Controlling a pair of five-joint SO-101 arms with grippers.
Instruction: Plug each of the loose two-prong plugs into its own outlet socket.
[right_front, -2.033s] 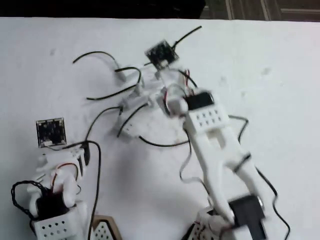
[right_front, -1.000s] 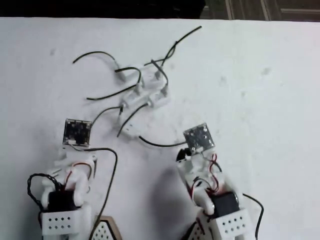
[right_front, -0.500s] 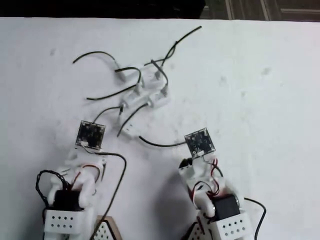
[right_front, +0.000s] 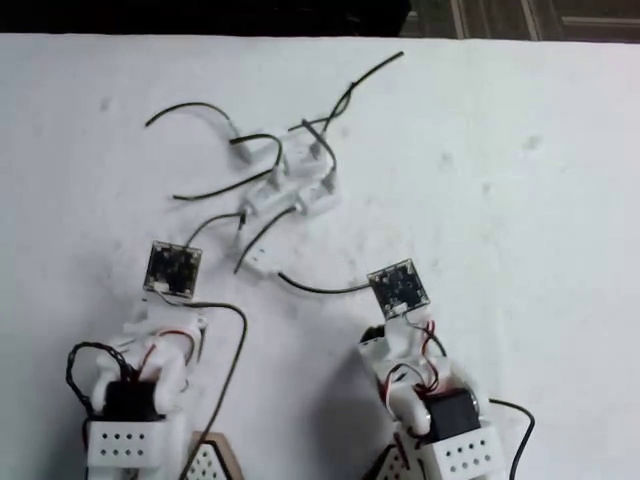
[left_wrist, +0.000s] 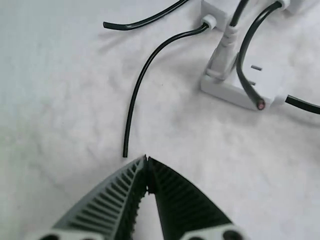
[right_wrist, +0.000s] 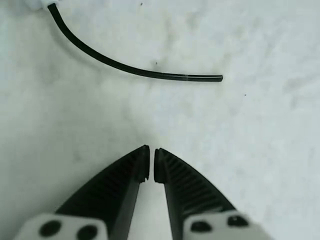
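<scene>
1. Looking over the tabletop (right_front: 540, 200) from the high view, we find the task's things gathered in one cluster of plugs and outlets (right_front: 290, 185) near the middle, with black leads fanning out from it.
2. We see the left arm (right_front: 140, 370) and the right arm (right_front: 420, 390) both sitting at the near edge, well apart from that cluster.
3. Our left pincer (left_wrist: 146, 175) is closed with its ribbed tips touching and nothing between them. It hangs just beside the free end of a black lead (left_wrist: 126, 145).
4. Our right pincer (right_wrist: 151, 167) is closed down to a hairline slit and is also empty. It hangs over bare tabletop, near a curved lead (right_wrist: 185, 76).
5. In the left wrist view, a white plug (left_wrist: 222, 52) appears to be seated in an outlet block (left_wrist: 225, 89). A pair of slots next to it on that block shows bare, so we judge at least one socket unfilled.
6. In the high view, the small white piece at the cluster's near end is the slotted end of an outlet block. We take it for a socket not yet filled.
7. We cannot tell from above which of the other white pieces in the cluster are mated and which merely lie against each other.
8. Our judgement is that the task is partly done at most. Some pairing may be finished, but the bare slots remain, and neither pincer holds anything to work with.
</scene>
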